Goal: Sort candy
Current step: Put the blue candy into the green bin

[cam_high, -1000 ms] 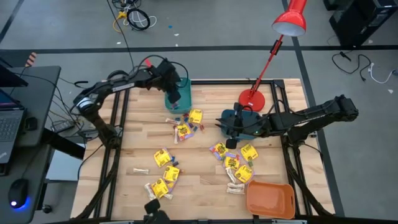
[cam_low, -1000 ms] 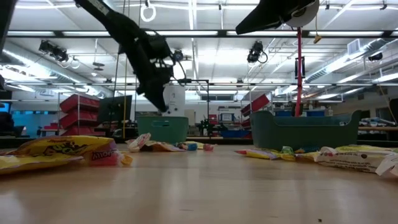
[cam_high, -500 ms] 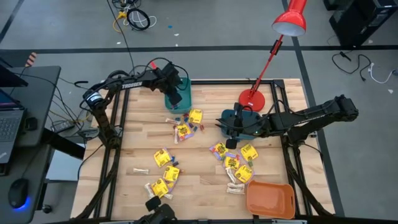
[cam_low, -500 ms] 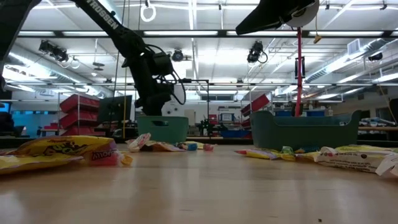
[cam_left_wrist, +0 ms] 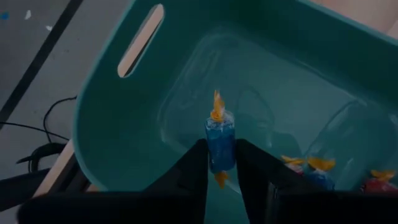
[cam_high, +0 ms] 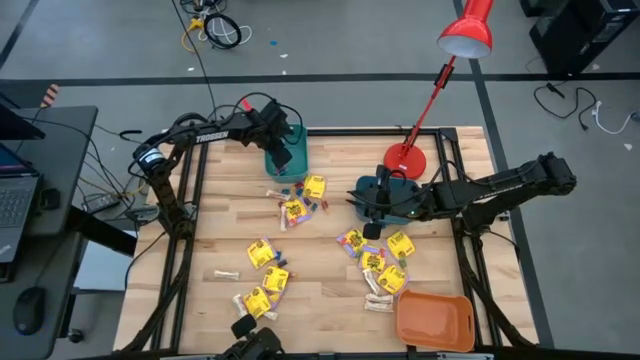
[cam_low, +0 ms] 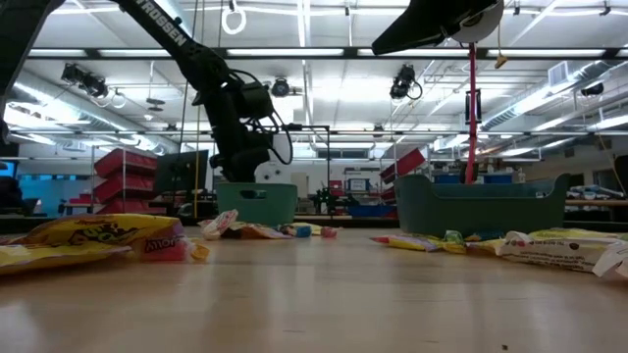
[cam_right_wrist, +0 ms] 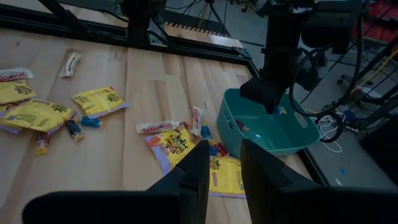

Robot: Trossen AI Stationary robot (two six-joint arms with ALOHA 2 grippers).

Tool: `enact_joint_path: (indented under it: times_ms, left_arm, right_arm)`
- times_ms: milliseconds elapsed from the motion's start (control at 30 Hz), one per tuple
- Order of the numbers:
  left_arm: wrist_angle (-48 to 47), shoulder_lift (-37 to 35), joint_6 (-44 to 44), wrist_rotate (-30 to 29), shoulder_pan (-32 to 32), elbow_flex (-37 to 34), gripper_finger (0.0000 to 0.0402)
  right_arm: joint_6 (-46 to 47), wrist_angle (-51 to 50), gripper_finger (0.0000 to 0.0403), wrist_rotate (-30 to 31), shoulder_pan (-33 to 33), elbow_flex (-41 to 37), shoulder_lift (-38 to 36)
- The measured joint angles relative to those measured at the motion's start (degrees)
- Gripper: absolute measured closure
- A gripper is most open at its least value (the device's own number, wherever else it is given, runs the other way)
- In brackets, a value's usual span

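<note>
1. Your left hand (cam_left_wrist: 219, 163) pinches a blue candy (cam_left_wrist: 220, 138), long axis upright, directly above the teal bin (cam_high: 286, 157) at the surface's far edge.
2. Right hand (cam_right_wrist: 222, 163): fingers slightly apart, empty.

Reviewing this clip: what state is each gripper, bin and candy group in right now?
left gripper: fingers closed on a blue candy, over the small teal bin.
small teal bin: upright, a few wrapped pieces inside.
right gripper: fingers open, empty, beside the larger teal bin.
orange bin: upright, looks empty.
yellow packets: loose on the table, unsorted.
</note>
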Motion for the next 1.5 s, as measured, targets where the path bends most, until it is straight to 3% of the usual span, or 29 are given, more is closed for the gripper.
enact_joint_path:
  times_ms: [500,600,667,1000,1300,1500]
  left_arm:
    - [-0.1,0.0,-0.4,0.1,-0.1,0.0,0.0275]
    - [-4.4,-1.0,-0.5,4.0,-0.4,1.6,0.0275]
    - [-6.5,-3.0,-0.6,6.3,-1.1,2.9,0.0275]
    - [-7.4,-20.5,-0.2,6.3,-4.9,3.8,0.0275]
    - [-13.0,-33.7,-5.1,6.3,-15.8,3.8,0.0275]
    - [-18.1,-36.6,-10.7,5.0,-26.7,3.8,0.0275]
  right_arm:
    - [0.3,0.0,0.0325,0.0,0.0,0.0,0.0]
    - [0.3,0.0,0.0325,0.0,0.0,0.0,0.0]
    - [0.6,0.0,0.0325,0.0,0.0,0.0,0.0]
    - [0.7,0.2,0.0325,0.0,0.0,0.0,0.0]
    - [1.0,0.2,0.0325,0.0,0.0,0.0,0.0]
    - [1.1,0.2,0.0325,0.0,0.0,0.0,0.0]
